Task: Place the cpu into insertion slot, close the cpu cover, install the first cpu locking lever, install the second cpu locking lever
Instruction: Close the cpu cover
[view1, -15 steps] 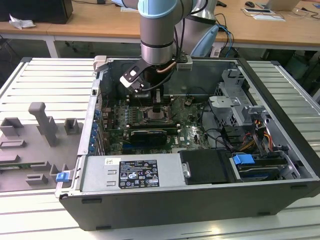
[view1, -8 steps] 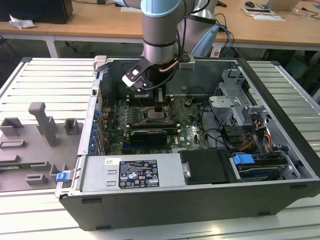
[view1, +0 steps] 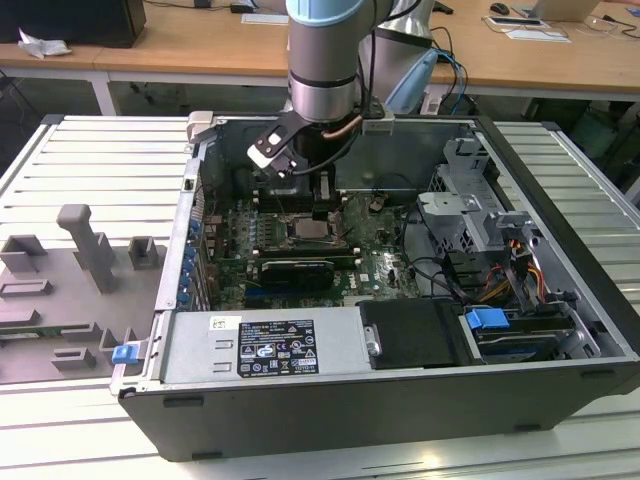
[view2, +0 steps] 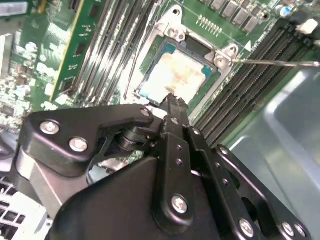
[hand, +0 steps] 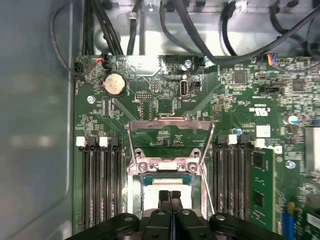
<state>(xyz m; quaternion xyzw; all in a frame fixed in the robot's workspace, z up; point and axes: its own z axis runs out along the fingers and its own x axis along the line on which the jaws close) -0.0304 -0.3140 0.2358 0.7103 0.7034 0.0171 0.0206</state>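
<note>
The cpu (view2: 182, 75) lies in the insertion slot (view2: 150, 60), its pale silver-beige face up; the first wrist view shows the cpu (hand: 155, 183) just past my fingertips. The cpu cover (hand: 170, 121), a silver frame with a square cut-out, stands swung open and tilted back from its hinge. A thin locking lever (view2: 275, 63) sticks out free beside the socket. My gripper (hand: 170, 194) hangs shut just above the near edge of the chip, with nothing between its fingers. In the exterior view the gripper (view1: 324, 192) is inside the case, over the socket (view1: 309, 229).
Long black memory slots (hand: 100, 185) flank the socket on both sides. A coin battery (hand: 114, 84) and black cables (hand: 200, 35) sit beyond the cover. The case wall (hand: 35, 125) is close by. A drive cage (view1: 470, 215) and black shroud (view1: 415, 335) fill the exterior view's right.
</note>
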